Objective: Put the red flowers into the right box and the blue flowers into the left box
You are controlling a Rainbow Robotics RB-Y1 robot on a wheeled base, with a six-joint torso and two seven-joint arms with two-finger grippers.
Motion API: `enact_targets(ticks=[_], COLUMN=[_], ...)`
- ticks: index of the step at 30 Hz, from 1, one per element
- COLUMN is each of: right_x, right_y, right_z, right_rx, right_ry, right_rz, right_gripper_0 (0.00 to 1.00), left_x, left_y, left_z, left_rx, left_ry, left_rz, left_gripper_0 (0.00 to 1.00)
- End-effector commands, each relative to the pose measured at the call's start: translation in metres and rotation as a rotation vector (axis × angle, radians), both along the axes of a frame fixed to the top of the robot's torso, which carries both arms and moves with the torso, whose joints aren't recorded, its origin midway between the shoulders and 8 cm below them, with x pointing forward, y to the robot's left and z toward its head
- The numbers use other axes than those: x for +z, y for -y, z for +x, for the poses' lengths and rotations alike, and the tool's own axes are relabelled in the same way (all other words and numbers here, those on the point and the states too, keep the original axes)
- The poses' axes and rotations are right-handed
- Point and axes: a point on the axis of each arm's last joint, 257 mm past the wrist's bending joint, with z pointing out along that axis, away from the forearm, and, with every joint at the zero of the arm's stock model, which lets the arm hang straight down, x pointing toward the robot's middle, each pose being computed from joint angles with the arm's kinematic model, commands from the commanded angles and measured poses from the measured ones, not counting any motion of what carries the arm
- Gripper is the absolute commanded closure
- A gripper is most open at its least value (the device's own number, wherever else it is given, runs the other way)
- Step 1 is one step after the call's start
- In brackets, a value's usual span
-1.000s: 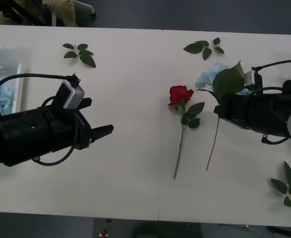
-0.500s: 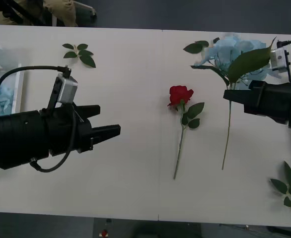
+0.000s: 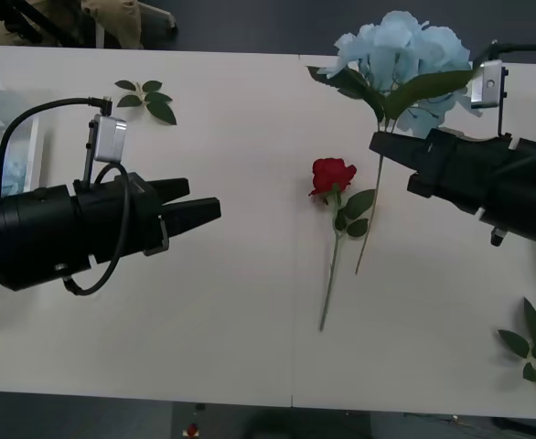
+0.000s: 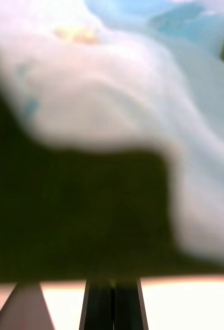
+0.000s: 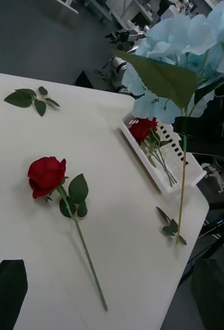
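Front view: your right gripper point(image 3: 384, 146) has lifted the blue flower point(image 3: 403, 57) clear of the tabletop point(image 3: 250, 110) over the last second and carried it from beside the rose up toward 12 o'clock, so the pick is done and what remains, as I judge it, is the carry across to the left box point(image 3: 12, 151) at 9 o'clock. Its fingers are closed on the stem just under the head; the head points to 12 o'clock and the stem hangs toward 6 o'clock, tip leaning slightly to 7. The red flower point(image 3: 333, 176) lies untouched mid-table, bloom at 12, stem running to 6–7 o'clock. Your left gripper point(image 3: 195, 210) waits at 9 o'clock with fingers parted and empty, having crept a little toward the centre. Right wrist view: you see the two fingers point(image 4: 99, 304) pressed together beneath blurred pale petals and a dark leaf. Left wrist view: the blue head hangs high, stem nearly vertical, and the right box point(image 5: 189, 178) behind it already holds red roses.
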Motion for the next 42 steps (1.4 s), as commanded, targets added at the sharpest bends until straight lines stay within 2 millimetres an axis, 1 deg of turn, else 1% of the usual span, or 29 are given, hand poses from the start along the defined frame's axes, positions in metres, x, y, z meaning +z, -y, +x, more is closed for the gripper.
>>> enact_targets(ticks=[1, 3, 6, 9, 13, 14, 16, 18, 20, 21, 22, 26, 28, 31, 38, 42], right_x=[0.027, 0.027, 0.028, 0.028, 0.028, 0.028, 0.029, 0.028, 0.028, 0.027, 0.026, 0.025, 0.024, 0.022, 0.020, 0.020], right_y=[-0.030, -0.037, -0.049, -0.059, -0.076, -0.083, -0.089, -0.100, -0.108, -0.109, -0.113, -0.120, -0.120, -0.121, -0.120, -0.119], right_z=[0.003, 0.008, 0.010, 0.010, 0.007, 0.006, 0.004, 0.002, -0.001, 0.000, -0.002, -0.004, -0.003, -0.003, -0.003, -0.002], right_rx=[0.025, 0.014, 0.006, 0.003, 0.008, 0.012, 0.013, 0.016, 0.023, 0.020, 0.023, 0.026, 0.024, 0.026, 0.027, 0.024], right_ry=[0.117, 0.129, 0.159, 0.169, 0.179, 0.186, 0.193, 0.202, 0.205, 0.207, 0.206, 0.213, 0.217, 0.213, 0.211, 0.213], right_rz=[0.008, 0.024, 0.028, 0.049, 0.082, 0.089, 0.095, 0.102, 0.112, 0.112, 0.114, 0.113, 0.106, 0.103, 0.098, 0.098], right_gripper_0=[1.00, 1.00, 1.00, 1.00, 1.00, 1.00, 1.00, 1.00, 1.00, 1.00, 1.00, 1.00, 1.00, 1.00, 1.00, 1.00], left_x=[0.022, 0.023, 0.025, 0.024, 0.021, 0.018, 0.016, 0.011, 0.005, 0.004, -0.001, -0.013, -0.021, -0.028, -0.039, -0.041], left_y=[0.001, 0.001, 0.005, 0.017, 0.025, 0.029, 0.035, 0.046, 0.052, 0.053, 0.055, 0.063, 0.067, 0.070, 0.080, 0.086], left_z=[0.006, 0.007, 0.008, 0.006, 0.010, 0.010, 0.010, 0.007, 0.007, 0.007, 0.007, 0.008, 0.008, 0.008, 0.004, 0.005], left_rx=[-0.003, -0.002, -0.013, -0.045, -0.063, -0.073, -0.083, -0.105, -0.115, -0.117, -0.122, -0.138, -0.147, -0.151, -0.174, -0.180], left_ry=[0.038, 0.036, 0.044, 0.070, 0.125, 0.138, 0.149, 0.160, 0.161, 0.160, 0.144, 0.081, 0.059, 0.049, 0.023, 0.011], left_rz=[-0.026, -0.027, -0.019, 0.015, 0.090, 0.114, 0.131, 0.158, 0.176, 0.177, 0.176, 0.139, 0.135, 0.138, 0.143, 0.129], left_gripper_0=[0.07, 0.07, 0.07, 0.07, 0.07, 0.07, 0.07, 0.07, 0.07, 0.07, 0.07, 0.07, 0.07, 0.07, 0.07, 0.07])
